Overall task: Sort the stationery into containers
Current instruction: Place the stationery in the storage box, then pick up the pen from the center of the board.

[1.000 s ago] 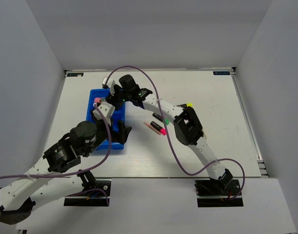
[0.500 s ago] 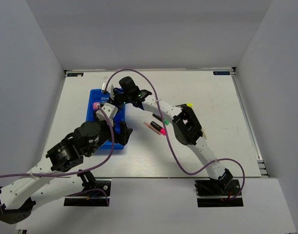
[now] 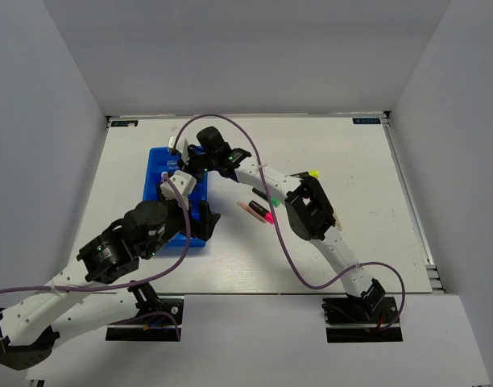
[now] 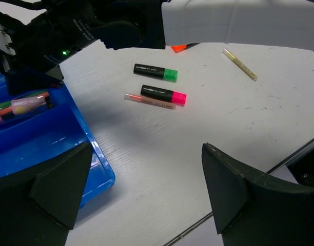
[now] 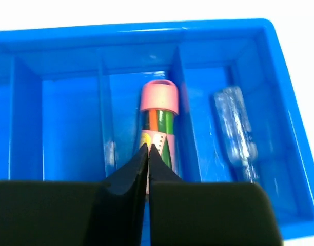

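Observation:
The blue tray (image 5: 146,33) holds a pink-capped tube with orange and green inside (image 5: 158,120) in a middle compartment and a clear tube (image 5: 234,128) in the compartment to its right. My right gripper (image 5: 148,147) hangs shut just above the pink-capped tube, with nothing between its fingers. My left gripper (image 4: 146,189) is open and empty over the table by the tray's corner (image 4: 70,148). On the table lie a green-capped highlighter (image 4: 156,72), a pink-capped highlighter (image 4: 163,94), a thin pink stick (image 4: 149,101) and a pale-yellow stick (image 4: 239,64).
In the top view both arms crowd over the tray (image 3: 155,165), and the right arm's forearm (image 3: 263,179) spans above the loose highlighters (image 3: 263,214). A yellow-capped highlighter (image 3: 313,173) lies beside the right arm's elbow. A purple cable loops over the tray.
My right gripper has gone from partly open to shut above the tray. The left arm has shifted slightly over the tray, and the pink cap no longer shows from above.

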Controlling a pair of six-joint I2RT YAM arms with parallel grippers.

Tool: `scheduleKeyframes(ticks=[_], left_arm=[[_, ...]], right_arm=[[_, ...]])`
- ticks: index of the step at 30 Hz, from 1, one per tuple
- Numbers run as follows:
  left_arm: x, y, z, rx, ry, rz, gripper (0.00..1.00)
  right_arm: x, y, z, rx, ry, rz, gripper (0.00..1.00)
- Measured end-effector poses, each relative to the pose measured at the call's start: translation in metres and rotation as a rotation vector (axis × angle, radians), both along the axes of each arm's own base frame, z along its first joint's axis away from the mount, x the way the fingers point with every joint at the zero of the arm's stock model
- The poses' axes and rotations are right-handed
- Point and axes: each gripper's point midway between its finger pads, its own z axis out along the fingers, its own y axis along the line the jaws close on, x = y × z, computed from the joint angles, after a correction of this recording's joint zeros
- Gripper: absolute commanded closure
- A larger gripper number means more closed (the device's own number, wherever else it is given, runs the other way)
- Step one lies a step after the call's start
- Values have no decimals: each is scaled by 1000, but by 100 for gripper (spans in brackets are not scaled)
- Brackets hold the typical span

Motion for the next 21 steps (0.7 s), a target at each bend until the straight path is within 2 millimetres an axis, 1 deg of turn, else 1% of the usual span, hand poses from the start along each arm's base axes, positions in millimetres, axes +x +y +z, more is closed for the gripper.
scheduleKeyframes(ticks=[2, 3, 4, 5, 6, 8, 9, 10, 11, 12, 13, 14, 15, 16, 17, 18, 19, 20, 21], left_arm=[[-1, -3, -1, 3, 5, -16, 16], [-2, -4, -2, 5, 6, -28, 51], [-4, -7, -2, 8, 9, -45, 74], [-4, -9, -3, 20, 6, -62, 94], [-5, -12, -4, 26, 9, -80, 100], [-5, -17, -7, 54, 11, -109, 100], [-4, -21, -10, 70, 20, -120, 100], [-3, -25, -12, 81, 31, -130, 100], [-1, -31, -15, 94, 45, -138, 100], [1, -36, -18, 107, 59, -144, 95], [4, -43, -23, 122, 77, -153, 54], [6, -49, -32, 148, 94, -167, 33], [8, -54, -42, 176, 116, -178, 26], [9, -59, -54, 218, 136, -198, 14], [11, -62, -64, 262, 147, -220, 11], [12, -64, -76, 305, 167, -246, 11], [13, -66, -86, 344, 185, -278, 19], [16, -67, -96, 382, 207, -319, 32], [20, -66, -108, 412, 247, -351, 48]], right_arm=[[6, -3, 1, -11, 10, -54, 100], [10, -6, 3, -20, 8, -87, 100], [17, -11, 6, -34, -3, -139, 100], [22, -17, 12, -46, -9, -195, 100], [28, -27, 19, -62, -21, -260, 100], [38, -52, 43, -84, -53, -386, 100], [41, -67, 55, -91, -63, -447, 93], [43, -85, 68, -99, -63, -503, 57], [45, -104, 83, -97, -57, -562, 49], [47, -125, 97, -96, -57, -616, 41], [51, -150, 109, -96, -54, -673, 32], [54, -172, 118, -96, -47, -723, 32], [58, -198, 124, -102, -40, -778, 32], [62, -227, 124, -121, -22, -830, 32], [64, -253, 121, -142, 9, -876, 47], [64, -278, 112, -179, 43, -910, 63], [63, -300, 99, -206, 96, -932, 88], [59, -324, 80, -249, 163, -954, 100], [50, -345, 60, -290, 247, -959, 100]])
